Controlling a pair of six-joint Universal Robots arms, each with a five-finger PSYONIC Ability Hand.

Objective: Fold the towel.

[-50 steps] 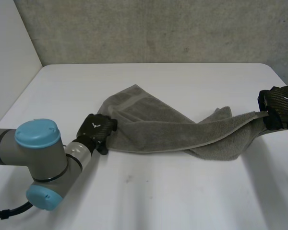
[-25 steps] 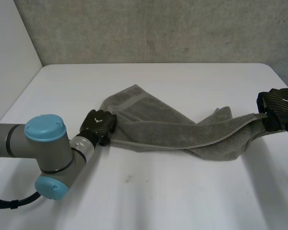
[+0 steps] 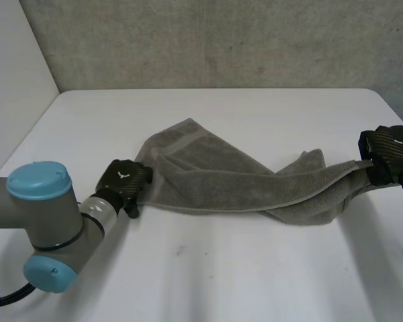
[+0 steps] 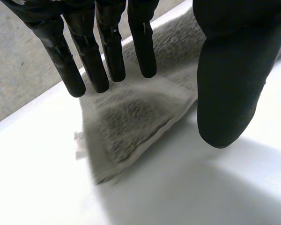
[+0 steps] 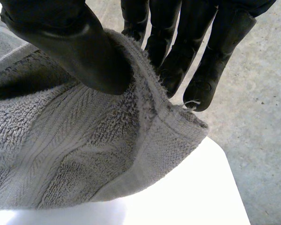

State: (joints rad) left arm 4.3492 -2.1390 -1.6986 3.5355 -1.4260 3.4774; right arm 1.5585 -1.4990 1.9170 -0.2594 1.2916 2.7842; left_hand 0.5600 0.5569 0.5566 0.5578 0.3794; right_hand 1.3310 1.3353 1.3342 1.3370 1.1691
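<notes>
A grey towel (image 3: pixel 221 178) lies crumpled and drawn out across the white table (image 3: pixel 255 275). My left hand (image 3: pixel 124 181) is at the towel's left corner. In the left wrist view its fingers (image 4: pixel 107 51) are straight and its thumb (image 4: pixel 232 70) stands apart from them. The towel corner (image 4: pixel 126 126) lies flat on the table just past the fingertips, not gripped. My right hand (image 3: pixel 388 151) holds the towel's right end a little above the table. In the right wrist view its thumb (image 5: pixel 70 42) pinches the towel's hemmed edge (image 5: pixel 154 122) against the fingers (image 5: pixel 187 37).
A grey concrete wall (image 3: pixel 221 40) runs behind the table. The table's right edge (image 5: pixel 229 183) is close beside my right hand, and the floor lies beyond it. My left arm's elbow (image 3: pixel 43 228) sits over the table's front left.
My left hand has slid a little to the left, off the towel corner, and its fingers now stand straight. The right hand has kept its grip and place.
</notes>
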